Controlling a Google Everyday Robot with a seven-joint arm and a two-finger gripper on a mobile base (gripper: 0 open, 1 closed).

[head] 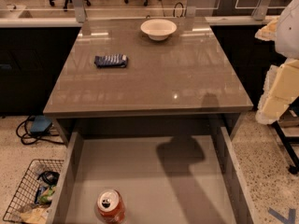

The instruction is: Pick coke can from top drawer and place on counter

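Observation:
The coke can (110, 206), red-orange with a silver top and pull tab, stands upright in the open top drawer (187, 195), near its front left. The grey-brown counter (187, 78) lies above and behind the drawer. My gripper (279, 90) shows as white and cream parts at the right edge of the view, beside the counter's right side. It is well above and to the right of the can and holds nothing that I can see. Its shadow falls on the drawer bottom.
A white bowl (158, 28) sits at the back of the counter. A dark blue striped packet (111, 60) lies on its left part. A wire basket of trash (28, 195) stands on the floor left of the drawer. Cables (37, 127) lie behind it.

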